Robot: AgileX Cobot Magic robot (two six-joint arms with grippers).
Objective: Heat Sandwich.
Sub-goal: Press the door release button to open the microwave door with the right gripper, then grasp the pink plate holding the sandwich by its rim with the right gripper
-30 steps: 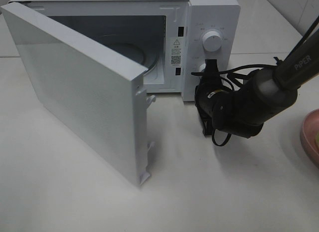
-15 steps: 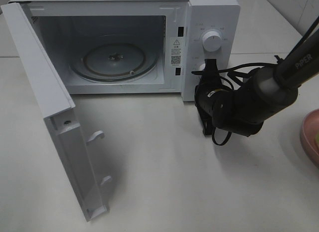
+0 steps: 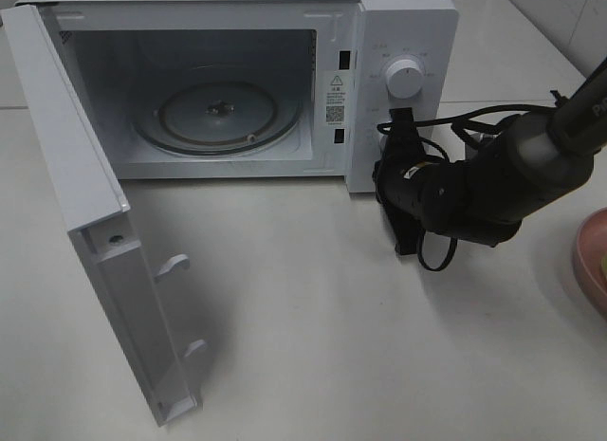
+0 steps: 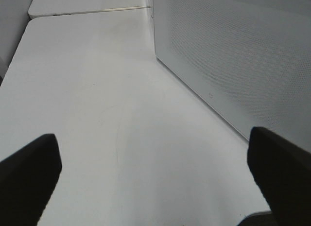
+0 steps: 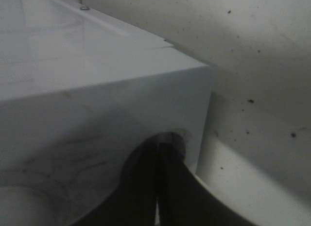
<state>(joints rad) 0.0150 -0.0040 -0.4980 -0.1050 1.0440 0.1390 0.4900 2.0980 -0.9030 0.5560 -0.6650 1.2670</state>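
The right pincer (image 5: 158,184) is pressed narrow. Its two dark fingers (image 5: 138,187) meet in a thin seam, and the tips rest against the lower front panel of the microwave (image 3: 403,24), near a corner. A round raised ring just beside them is cut off by the edge of the wrist view. From the high camera the tips are hidden behind the black wrist and a loop of cable (image 3: 438,256). The upper knob (image 3: 405,79) shows just above the pincer. What the pincer covers lower on the panel cannot be made out.

The left pincer (image 4: 154,175) shows only in its own wrist view, where two blurred fingertips (image 4: 26,177) stand wide with bare bench (image 4: 97,90) between them. Ahead of it and off to one side is the dotted outer face of the door (image 4: 233,56), only partly in frame.

The door hangs wide open, well apart from the right pincer. The turntable (image 3: 216,114) lies in the cavity beyond it.

The sandwich cannot be made out. Behind the right pincer, well apart along its arm, only a sliver of pink plate (image 3: 590,261) shows, and the rest is cut off.
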